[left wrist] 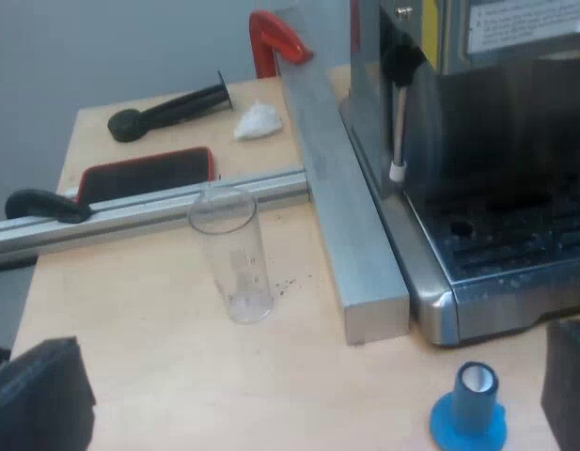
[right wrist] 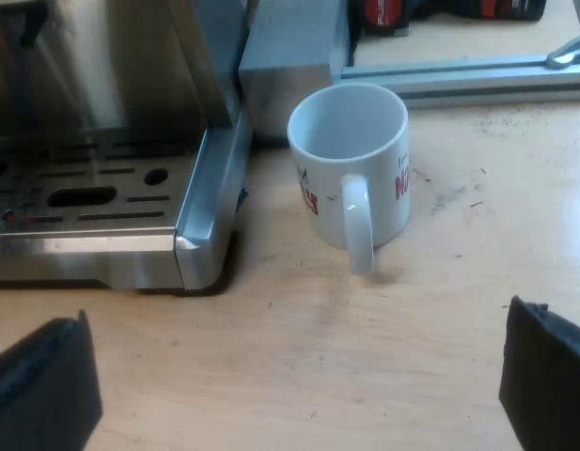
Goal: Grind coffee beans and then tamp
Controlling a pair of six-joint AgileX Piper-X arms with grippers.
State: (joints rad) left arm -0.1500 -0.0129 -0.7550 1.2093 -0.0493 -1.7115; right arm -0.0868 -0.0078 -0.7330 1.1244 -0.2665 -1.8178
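Near the machine (left wrist: 459,141), half-hidden red clamp (left wrist: 274,39)

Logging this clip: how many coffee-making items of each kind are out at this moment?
Espresso machine: 1
Measuring glass: 1
Blue tamper: 1
Mug: 1
Total: 4
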